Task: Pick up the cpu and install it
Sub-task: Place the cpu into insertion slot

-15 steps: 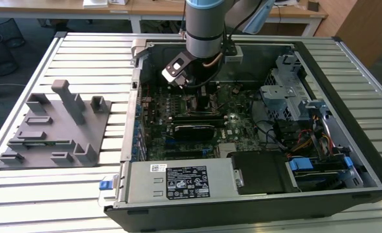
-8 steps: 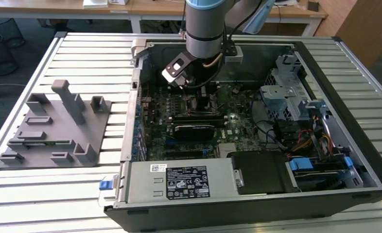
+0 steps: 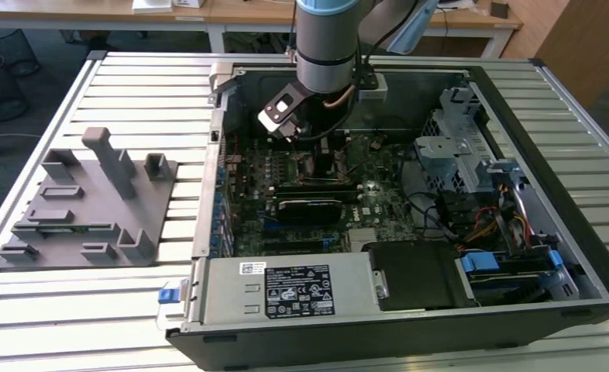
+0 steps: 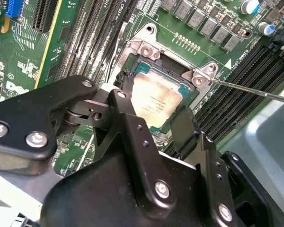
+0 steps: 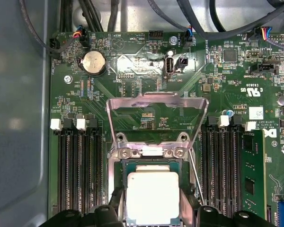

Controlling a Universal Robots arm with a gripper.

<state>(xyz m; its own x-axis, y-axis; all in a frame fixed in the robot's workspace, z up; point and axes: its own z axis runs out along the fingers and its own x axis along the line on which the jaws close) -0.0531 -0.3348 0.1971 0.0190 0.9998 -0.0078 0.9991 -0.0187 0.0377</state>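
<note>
Cpu [image 5: 152, 196] lies at the socket [image 5: 149, 152], partly hidden by flanking jaws; whether they grip, unclear.

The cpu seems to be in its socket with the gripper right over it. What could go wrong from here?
1. The cpu lies in the socket with the gripper close over it; if it sits askew, a push could damage both.
2. The thin lever and the raised metal plate stand right beside the gripper, so a sideways move might snag them.
</note>
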